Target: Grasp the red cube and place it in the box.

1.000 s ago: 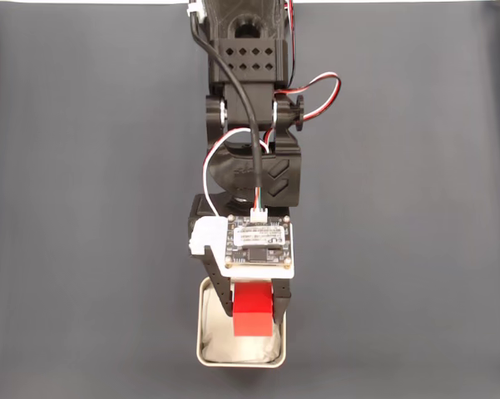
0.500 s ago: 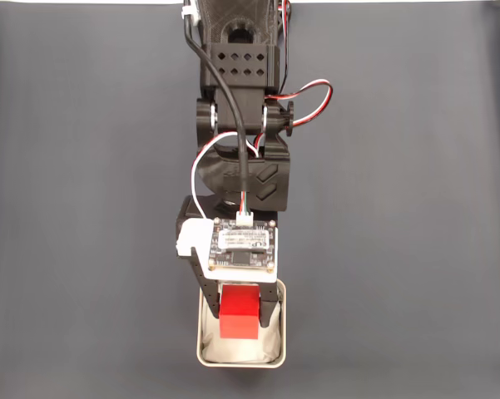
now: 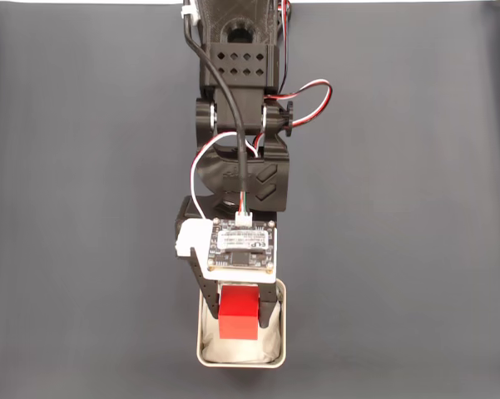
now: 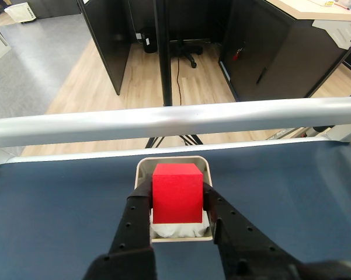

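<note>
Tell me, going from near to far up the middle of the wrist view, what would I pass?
The gripper holding the red cube → the box's far rim → dark blue table surface → silver rail → wooden floor → office chair base.

In my fixed view the box [image 3: 279,328] sits on the table [image 3: 416,208] at six o'clock; the tool [image 3: 237,320] holds the red cube [image 3: 238,314] over its middle.

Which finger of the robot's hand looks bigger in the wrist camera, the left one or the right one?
The right finger looks bigger and longer than the left one. Both squeeze the red cube above the box.
</note>
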### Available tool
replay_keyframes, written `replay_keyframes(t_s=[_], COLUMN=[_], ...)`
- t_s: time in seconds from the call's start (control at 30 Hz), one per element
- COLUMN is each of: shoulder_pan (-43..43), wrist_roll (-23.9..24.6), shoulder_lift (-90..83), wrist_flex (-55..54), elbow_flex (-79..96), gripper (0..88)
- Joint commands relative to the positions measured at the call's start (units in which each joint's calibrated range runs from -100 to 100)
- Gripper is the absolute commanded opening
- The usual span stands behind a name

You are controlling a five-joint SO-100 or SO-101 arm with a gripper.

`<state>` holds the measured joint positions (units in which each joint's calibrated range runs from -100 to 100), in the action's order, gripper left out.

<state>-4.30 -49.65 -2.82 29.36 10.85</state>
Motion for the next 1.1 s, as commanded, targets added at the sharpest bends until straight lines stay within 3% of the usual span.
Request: replay_keyframes(t_s=[0.0,0.13,0.23,0.37,1.07], shoulder_pan=[-0.53,-0.53,-0.74,-1.02,-0.88], wrist_roll=[-0.20,-0.05,-0.05,-0.59,-0.78], shoulder_lift=[-1.77,-1.42,-1.42,-1.42,-1.77], wrist_flex=[-1.40,-2.39,-3.29,-4.19,-4.03], elbow_flex=[-2.36,-2.36,-2.27,-1.91,-1.82], gripper=[2.0,4.3,24.3,33.8,38.9])
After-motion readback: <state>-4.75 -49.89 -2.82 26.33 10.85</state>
